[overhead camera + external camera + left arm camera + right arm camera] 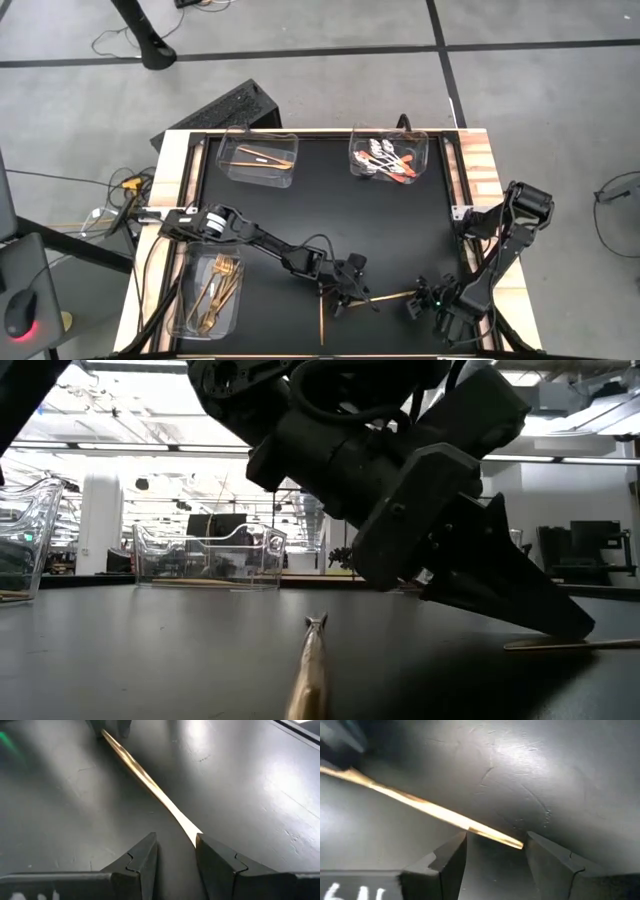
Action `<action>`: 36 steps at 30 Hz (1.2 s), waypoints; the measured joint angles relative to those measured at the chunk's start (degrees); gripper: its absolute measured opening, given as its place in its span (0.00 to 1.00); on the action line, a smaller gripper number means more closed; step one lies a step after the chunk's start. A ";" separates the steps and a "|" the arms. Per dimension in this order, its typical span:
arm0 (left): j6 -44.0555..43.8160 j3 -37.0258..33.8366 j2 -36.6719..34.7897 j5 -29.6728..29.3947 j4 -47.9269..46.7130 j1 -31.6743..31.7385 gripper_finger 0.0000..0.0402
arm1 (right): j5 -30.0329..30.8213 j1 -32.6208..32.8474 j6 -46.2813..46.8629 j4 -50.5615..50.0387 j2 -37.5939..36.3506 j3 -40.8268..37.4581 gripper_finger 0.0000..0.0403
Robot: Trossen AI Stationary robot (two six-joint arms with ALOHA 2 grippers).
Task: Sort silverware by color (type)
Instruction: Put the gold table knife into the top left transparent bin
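Fork tray (182, 300): sitting at the near left edge of the table, holding a bundle of gold forks (218, 290); this group is looking sorted.

Knife tray (262, 160): standing at the far left of the black mat (320, 220), holding a couple of slim gold knives (262, 157); two more are waiting outside it.

Left gripper (176, 851): reaching low over the near middle of the mat, fingers standing partly apart, with the near tip of a gold knife lying just at the gap; I am judging it as not gripped, since the blade is resting flat on the mat.

Loose knife, upright in the high view (321, 320): lying on the mat just left of the left gripper, untouched; the low view is showing it end-on (310, 670).

Loose knife between the arms (392, 296): lying flat across the gap between both grippers, one end at each.

Spoon tray (388, 158): standing at the far right of the mat, holding silver-headed spoons (385, 160) with orange-red handles; this group is looking sorted.

Right gripper (495, 851): hanging low at the near right, fingers spread wide, the knife's other tip lying between them on the mat, unclamped.

Progress: mostly done; two knives are left to carry to the far left tray.
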 joint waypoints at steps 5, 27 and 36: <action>-0.24 0.00 0.37 0.04 0.58 0.09 0.31 | 0.84 -0.03 -0.61 2.09 -0.17 -0.07 0.57; -1.62 -0.13 0.59 -0.28 0.48 0.23 0.31 | -9.12 -1.09 -18.92 4.28 -0.72 0.27 0.28; -3.32 4.92 0.50 -1.14 -6.25 0.53 0.31 | -8.65 -0.79 -36.40 2.16 -0.66 2.35 0.29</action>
